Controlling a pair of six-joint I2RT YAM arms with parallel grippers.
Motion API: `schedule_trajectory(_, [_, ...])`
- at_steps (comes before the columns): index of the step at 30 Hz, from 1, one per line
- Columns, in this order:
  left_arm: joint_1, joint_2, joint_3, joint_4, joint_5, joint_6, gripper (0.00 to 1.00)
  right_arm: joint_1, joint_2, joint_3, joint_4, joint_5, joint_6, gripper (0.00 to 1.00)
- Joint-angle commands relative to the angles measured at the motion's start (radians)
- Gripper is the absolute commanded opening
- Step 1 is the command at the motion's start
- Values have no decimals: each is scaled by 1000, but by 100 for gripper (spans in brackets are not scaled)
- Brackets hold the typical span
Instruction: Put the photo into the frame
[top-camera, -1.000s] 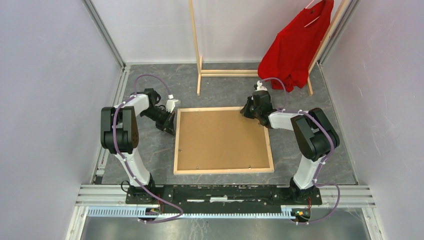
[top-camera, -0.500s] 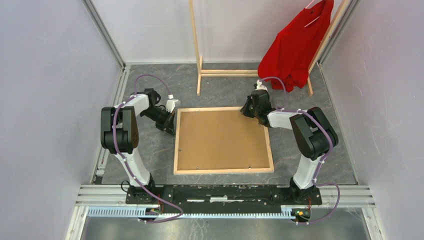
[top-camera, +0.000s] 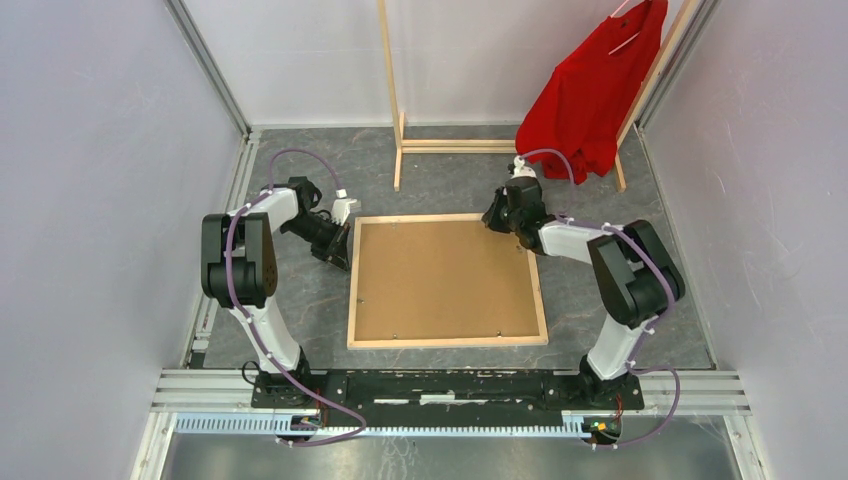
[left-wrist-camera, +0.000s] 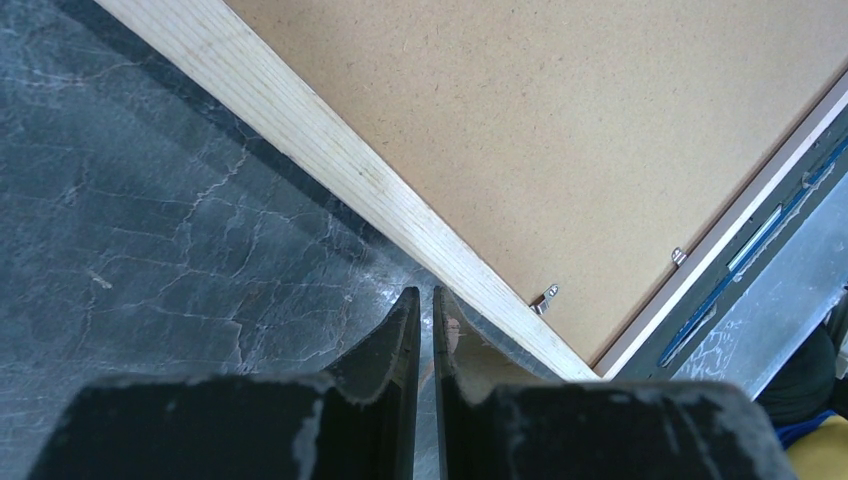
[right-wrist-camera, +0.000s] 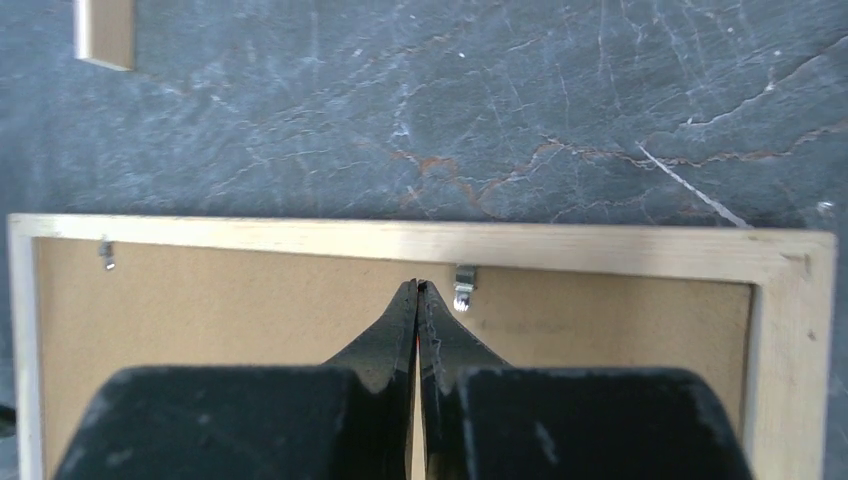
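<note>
Between pale walls (top-camera: 90, 200) lies a dark grey marbled tabletop (top-camera: 450, 180). The frame (top-camera: 447, 342) rests flat at its middle, wood back up, with the photo (top-camera: 445, 280) inside it, brown board showing. The left claw (left-wrist-camera: 420, 295), nearly pressed together, sits at the frame's 10 o'clock edge. The right claw (right-wrist-camera: 417, 285), pressed together, sits at 1 o'clock. The right wrist view shows a metal tab (right-wrist-camera: 463, 287) just beside its tips. At 12 o'clock stands a rack (top-camera: 390, 90) with a red shirt (top-camera: 590, 95).
</note>
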Motion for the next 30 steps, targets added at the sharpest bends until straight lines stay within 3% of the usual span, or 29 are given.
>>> schedule_trajectory(1, [-4,-62,15,-13,-11,45,16,1,-177,-72,-6,-12,-30,5])
schedule_trajectory(10, [-3,-65,15,-19,-7,47,16,-4,-348,-279,-93,60,-58,1])
schedule_trajectory(30, [-3,-66,15,-19,-4,46,16,-54,-297,-275,-142,119,-111,0])
